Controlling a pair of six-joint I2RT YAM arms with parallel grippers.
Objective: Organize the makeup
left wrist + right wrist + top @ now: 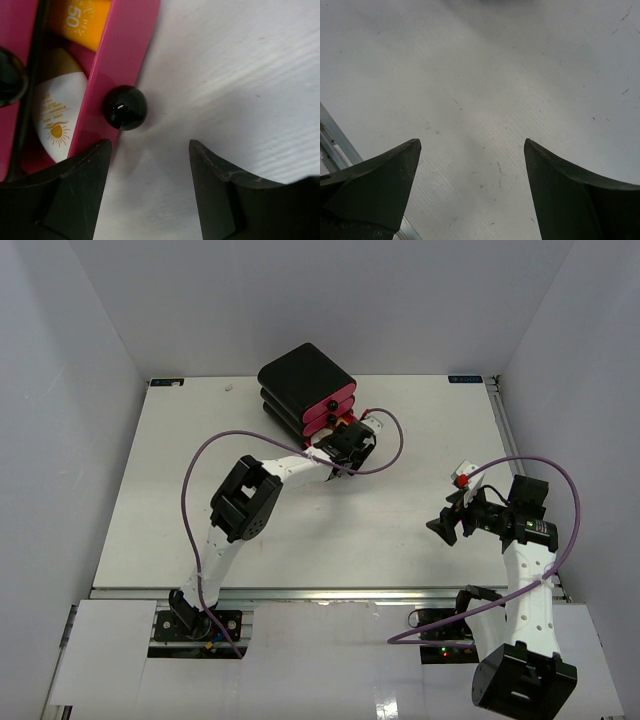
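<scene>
The black box (pixel 305 375) with pink drawers stands at the back middle. Its lowest drawer (pixel 117 75) is open a little. In it lie the orange tube (pixel 80 20) and the white oval tube (pixel 57 117) with its tan end. The drawer's round black knob (pixel 125 107) is just ahead of my left gripper (pixel 148 150), which is open and empty, its left finger (pixel 80 190) against the drawer front. In the top view the left gripper (pixel 343 436) is at the box's front. My right gripper (pixel 445 520) is open and empty over bare table (pixel 480 75). The tan bottles are hidden.
A second black knob (pixel 10 75) shows at the left edge of the left wrist view. The table's metal front rail (pixel 332 142) lies near the right gripper's left finger. White walls enclose the table on three sides.
</scene>
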